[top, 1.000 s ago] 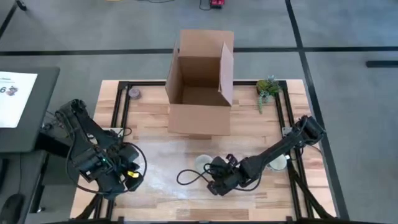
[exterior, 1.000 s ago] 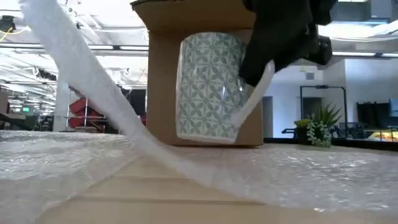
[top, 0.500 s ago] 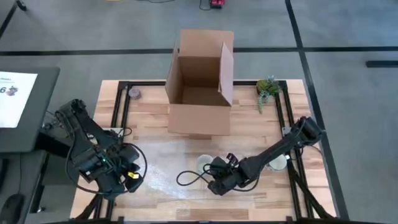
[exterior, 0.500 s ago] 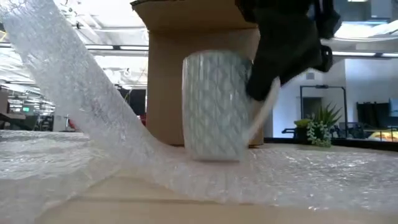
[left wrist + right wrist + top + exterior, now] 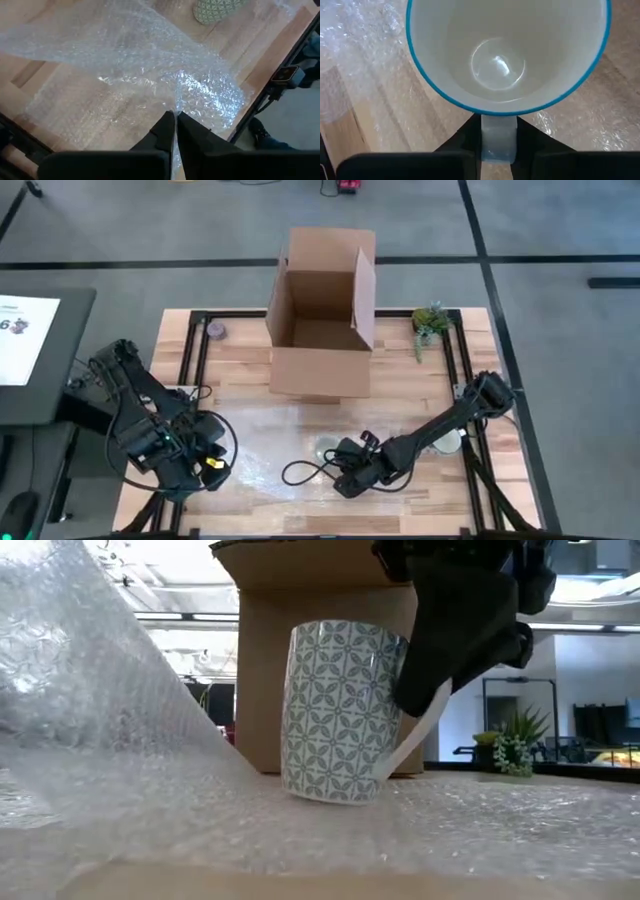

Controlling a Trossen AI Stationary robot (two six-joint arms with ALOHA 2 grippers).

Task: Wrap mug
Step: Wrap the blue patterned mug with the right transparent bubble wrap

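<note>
Your right gripper (image 5: 497, 145) pinches the handle of the patterned mug (image 5: 340, 710), standing it upright on the bubble wrap (image 5: 150, 810) in front of the cardboard box (image 5: 322, 315). Your left gripper (image 5: 175, 122), pinched on the wrap's edge, lifts it, likely to fold over the mug.

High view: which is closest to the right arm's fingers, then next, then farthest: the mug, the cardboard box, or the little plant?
1. Mug: right beside the right gripper, which holds its handle.
2. Cardboard box: mid-table, toward the back.
3. Little plant: far back right corner.
</note>
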